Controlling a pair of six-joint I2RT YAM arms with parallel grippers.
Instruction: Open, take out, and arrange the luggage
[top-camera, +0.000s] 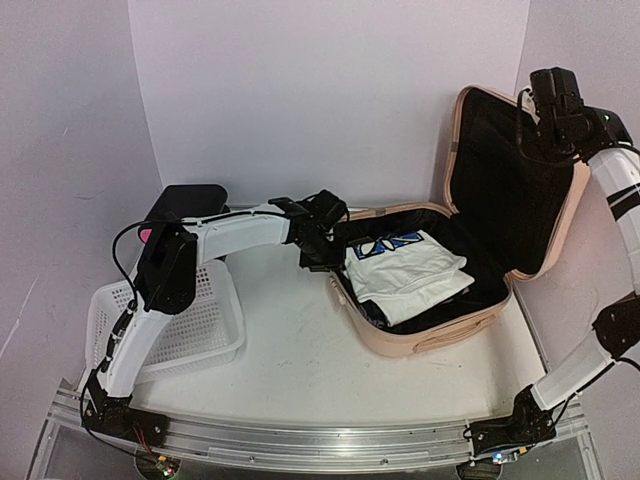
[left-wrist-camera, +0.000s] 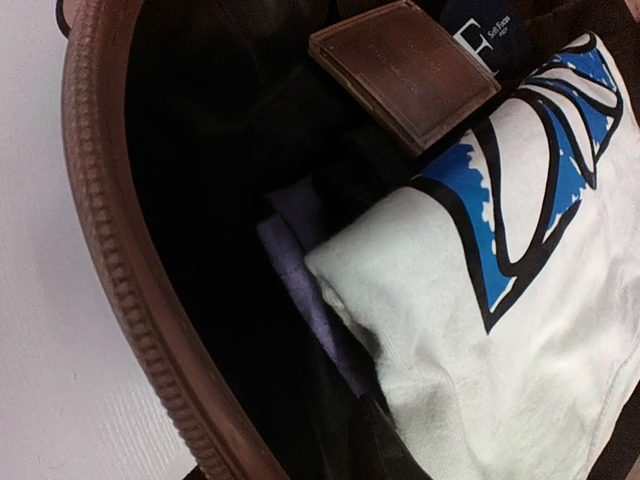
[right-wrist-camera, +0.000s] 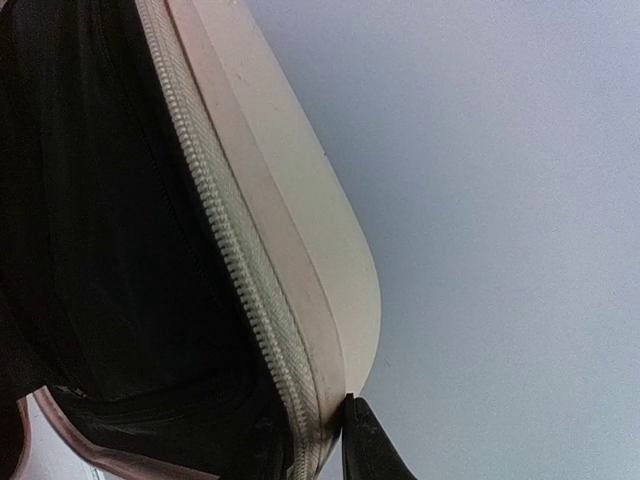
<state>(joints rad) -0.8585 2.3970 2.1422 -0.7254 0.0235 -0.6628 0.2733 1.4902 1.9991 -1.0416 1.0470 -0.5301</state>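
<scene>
Broadly, the white desk (top-camera: 300, 370) carries the luggage (top-camera: 420, 335) right of centre, lying open with its mouth upward. It sits askew to the near edge, one rounded corner pointing near. From above the shell looks almost as broad as it is long, so its long axis is hard to fix. The lid (top-camera: 575, 200) stands up along the far-right side, its black lining facing left and near.

A white mesh basket (top-camera: 200, 320) sits at the near left, partly hidden by the left arm.

Inside the lower shell lies a folded white T-shirt (top-camera: 410, 275) with a blue and black print. In the left wrist view its edges are cut off, and pale lilac cloth (left-wrist-camera: 300, 260) shows beneath it.

The left pincer (top-camera: 318, 238) reaches over the case's left rim. Its fingers are slightly apart.

The right pincer (top-camera: 553, 100) is at the lid's top edge. One finger (right-wrist-camera: 368, 445) lies against the outer rim. The other is lost against the dark lining, so a clamp cannot be confirmed.

A flat brown square case (left-wrist-camera: 405, 70) lies beside the shirt, and a dark blue label (left-wrist-camera: 485, 35) is too cropped to read fully.
</scene>
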